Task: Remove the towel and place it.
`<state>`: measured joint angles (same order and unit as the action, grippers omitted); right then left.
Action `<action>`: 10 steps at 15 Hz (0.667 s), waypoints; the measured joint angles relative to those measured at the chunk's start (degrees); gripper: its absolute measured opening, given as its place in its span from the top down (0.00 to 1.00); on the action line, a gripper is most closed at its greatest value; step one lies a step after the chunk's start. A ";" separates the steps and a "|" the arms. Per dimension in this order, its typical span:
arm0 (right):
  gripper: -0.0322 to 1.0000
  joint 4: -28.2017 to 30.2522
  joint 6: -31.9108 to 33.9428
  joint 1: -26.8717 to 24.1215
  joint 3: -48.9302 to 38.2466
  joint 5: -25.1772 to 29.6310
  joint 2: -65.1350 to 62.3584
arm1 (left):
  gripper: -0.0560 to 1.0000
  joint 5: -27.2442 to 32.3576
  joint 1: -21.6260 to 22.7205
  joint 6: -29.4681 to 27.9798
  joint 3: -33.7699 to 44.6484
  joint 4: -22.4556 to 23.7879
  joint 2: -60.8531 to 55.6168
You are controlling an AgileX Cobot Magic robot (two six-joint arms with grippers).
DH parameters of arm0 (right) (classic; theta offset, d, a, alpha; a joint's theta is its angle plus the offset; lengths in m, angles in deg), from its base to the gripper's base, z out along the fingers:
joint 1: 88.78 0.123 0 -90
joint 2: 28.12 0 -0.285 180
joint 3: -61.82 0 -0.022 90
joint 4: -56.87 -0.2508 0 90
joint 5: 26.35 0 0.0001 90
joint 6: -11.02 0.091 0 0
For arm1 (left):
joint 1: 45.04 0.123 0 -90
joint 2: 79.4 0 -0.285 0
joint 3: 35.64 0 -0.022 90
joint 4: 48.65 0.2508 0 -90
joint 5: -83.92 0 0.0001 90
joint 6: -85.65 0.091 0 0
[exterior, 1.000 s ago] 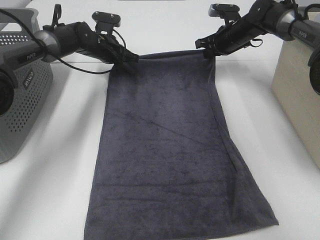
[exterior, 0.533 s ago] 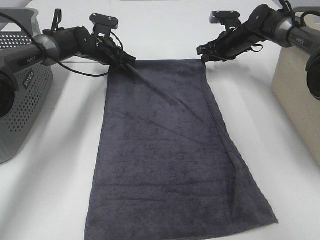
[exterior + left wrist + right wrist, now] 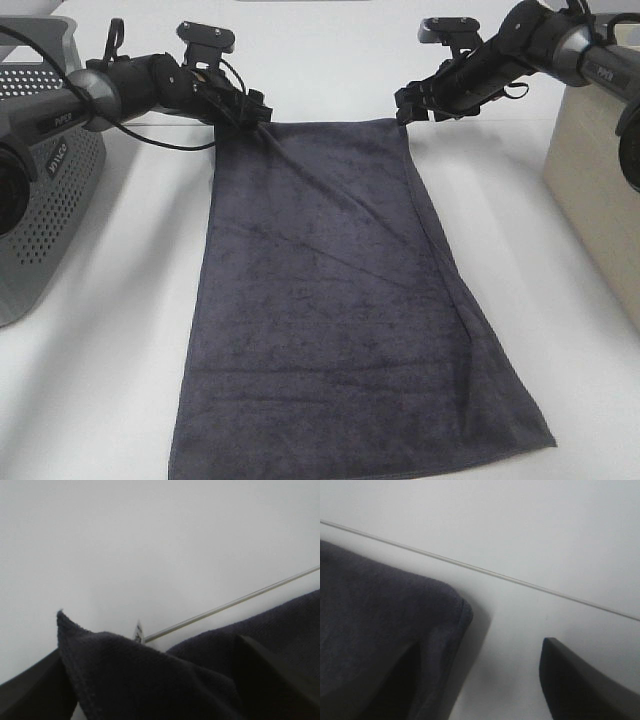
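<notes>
The towel (image 3: 340,300) is a long dark charcoal-grey cloth lying on the white table, running from the front edge to the back. My left gripper (image 3: 256,112) hovers at its far left corner and my right gripper (image 3: 404,108) at its far right corner. In the left wrist view the towel corner (image 3: 100,665) stands loosely up between two widely spread fingers (image 3: 272,680), so that gripper (image 3: 150,692) is open. In the right wrist view the other towel corner (image 3: 395,620) is still raised off the table, with one finger (image 3: 580,680) well apart from it, so the right gripper (image 3: 490,690) is open too.
A grey perforated basket (image 3: 40,190) stands at the left edge under the left arm. A beige bin (image 3: 600,190) stands at the right edge. A thin seam (image 3: 520,577) crosses the white table just beyond the towel's far edge.
Both grippers went from shut on the towel's far corners to open. The far edge is still raised off the table, and the arms stayed by the corners.
</notes>
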<state>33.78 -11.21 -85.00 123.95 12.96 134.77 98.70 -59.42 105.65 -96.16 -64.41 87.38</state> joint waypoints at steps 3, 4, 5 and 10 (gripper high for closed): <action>0.32 1.78 0.00 0.00 0.00 11.97 -5.84 | 0.24 6.19 0.00 0.00 0.00 0.00 -5.27; 0.32 1.83 0.00 0.00 0.00 14.21 -7.16 | 0.24 7.33 0.17 0.00 -0.11 0.00 -6.53; 0.32 1.89 0.00 0.00 0.00 15.24 -8.19 | 0.24 7.73 0.23 -0.17 -0.11 0.00 -7.28; 0.32 2.12 0.00 0.00 0.00 20.40 -10.37 | 0.24 10.94 0.34 -1.66 -0.29 -0.06 -7.22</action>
<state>35.90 -11.21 -85.00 123.95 33.36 124.40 109.64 -59.07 103.99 -96.45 -64.47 80.16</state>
